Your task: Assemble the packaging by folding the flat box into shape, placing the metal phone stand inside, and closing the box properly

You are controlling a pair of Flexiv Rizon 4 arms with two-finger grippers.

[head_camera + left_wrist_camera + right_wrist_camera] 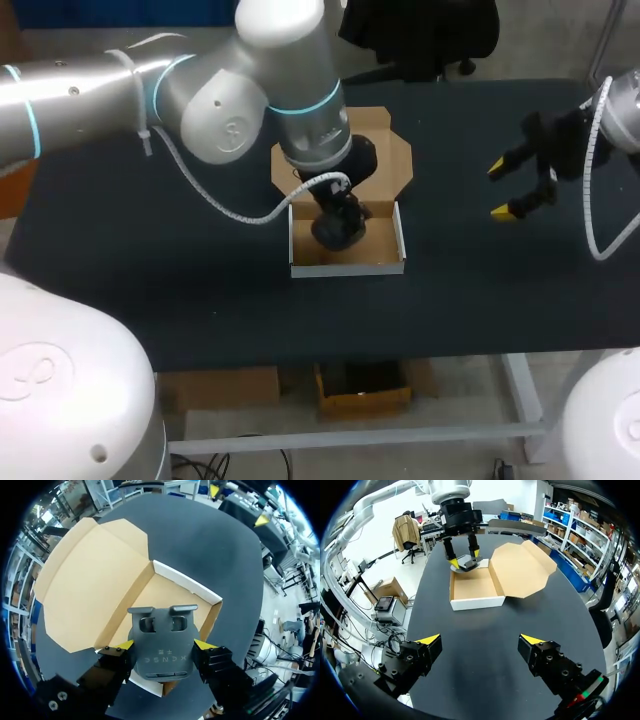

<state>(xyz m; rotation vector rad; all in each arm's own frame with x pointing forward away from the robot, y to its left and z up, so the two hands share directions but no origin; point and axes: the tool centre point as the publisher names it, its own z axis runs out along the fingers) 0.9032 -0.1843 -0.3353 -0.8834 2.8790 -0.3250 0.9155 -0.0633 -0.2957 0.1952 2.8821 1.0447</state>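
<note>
The cardboard box (347, 266) stands folded at the table's middle, white outside and brown inside, its lid (392, 150) lying open flat behind it. My left gripper (163, 644) is shut on the grey metal phone stand (162, 645), a yellow tip pressing each side. It holds the stand over the box's open tray (172, 592), near one wall. From the right wrist view the stand (464, 563) hangs at the far wall of the box (477, 602). My right gripper (502, 190) hovers open and empty, well to the right of the box.
The dark table top (150, 260) stretches on both sides of the box. Its front edge (330, 358) runs close below the box. The left arm's white cable (240, 213) loops down beside the box.
</note>
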